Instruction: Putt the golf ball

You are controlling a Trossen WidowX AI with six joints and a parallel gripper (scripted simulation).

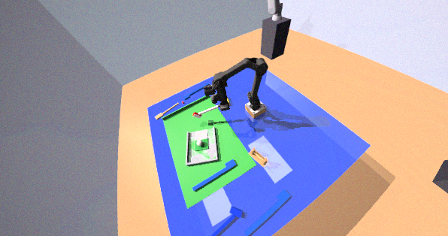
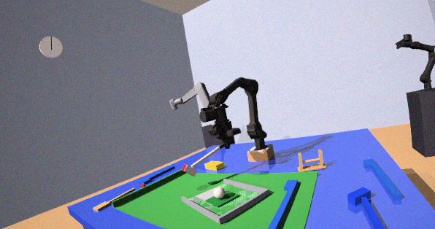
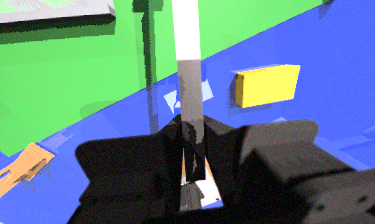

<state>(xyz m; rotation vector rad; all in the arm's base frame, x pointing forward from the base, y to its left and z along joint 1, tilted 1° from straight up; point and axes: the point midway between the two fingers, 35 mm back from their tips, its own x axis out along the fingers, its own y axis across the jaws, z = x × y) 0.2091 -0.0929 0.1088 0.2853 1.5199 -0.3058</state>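
My gripper (image 1: 225,107) (image 2: 228,146) is shut on the putter's pale shaft (image 3: 189,32) (image 2: 205,157). The shaft slopes down to the red and white putter head (image 1: 197,114) (image 2: 189,170), held over the far part of the green mat (image 1: 177,134) (image 2: 146,206). The white golf ball (image 1: 200,143) (image 2: 219,192) is on the dark green square, the raised green (image 1: 196,147) (image 2: 215,202), inside the grey-walled frame (image 1: 203,163) (image 2: 245,208) (image 3: 54,16). The ball and putter head are outside the wrist view. The putter head is well apart from the ball.
A yellow block (image 2: 214,165) (image 3: 268,86) lies near the arm's base. A wooden stand (image 1: 258,157) (image 2: 312,162) is beside the mat's edge. A blue bar (image 1: 214,176) (image 2: 285,207) lies on the mat. A dark green rail (image 1: 186,109) (image 2: 147,189) lines its far edge.
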